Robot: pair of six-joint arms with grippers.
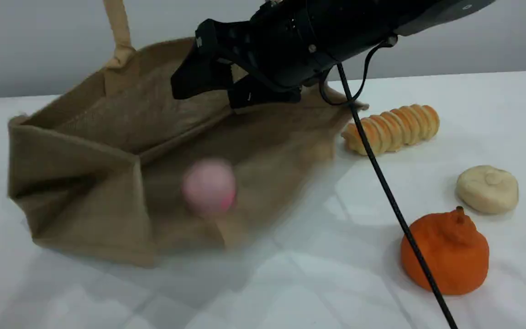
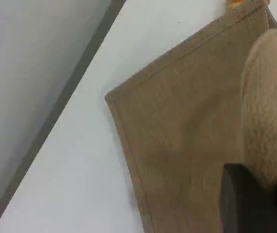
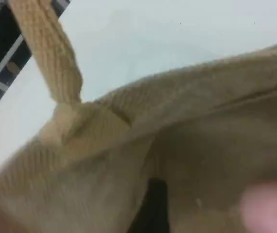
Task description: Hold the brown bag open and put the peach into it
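Observation:
The brown bag lies tipped on the white table with its mouth gaping toward the camera. One beige handle is pulled straight up out of the scene view. In the left wrist view my left gripper is shut on that handle above the bag's side. My right gripper hangs over the mouth, open and empty. Below it the peach, a blurred pink ball, is free inside the bag. It shows as a pink smear in the right wrist view.
To the right of the bag lie a long ridged bread roll, a cream-white bun and an orange stemmed fruit. A black cable from the right arm slants across that side.

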